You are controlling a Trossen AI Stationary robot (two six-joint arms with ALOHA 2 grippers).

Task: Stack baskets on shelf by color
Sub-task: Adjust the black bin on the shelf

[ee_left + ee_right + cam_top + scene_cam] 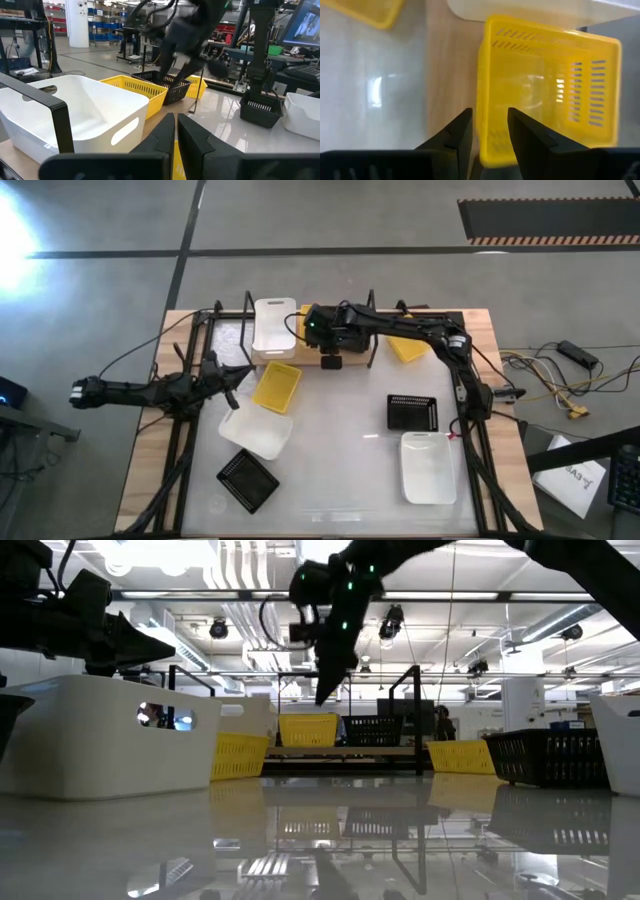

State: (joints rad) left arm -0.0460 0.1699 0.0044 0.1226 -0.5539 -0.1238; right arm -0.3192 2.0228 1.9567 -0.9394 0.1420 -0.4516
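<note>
Right wrist view looks down on a yellow basket (pixel 547 90) lying on the wooden shelf (pixel 447 75) just beneath the right gripper (pixel 490 131), whose fingers stand parted astride the basket's near wall without pinching it. A white basket (pixel 273 326) sits on the shelf beside that gripper. Off to the side, the left gripper (pixel 232 377) hovers clenched and empty near another yellow basket (pixel 277 386).

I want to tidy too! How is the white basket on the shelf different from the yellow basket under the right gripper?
The white basket has plain solid walls; the yellow basket has slotted walls. The white basket stands clear of the arms; the yellow basket sits just beyond the right gripper, its jaws apart. Both are shallow rectangles on the shelf.
</note>
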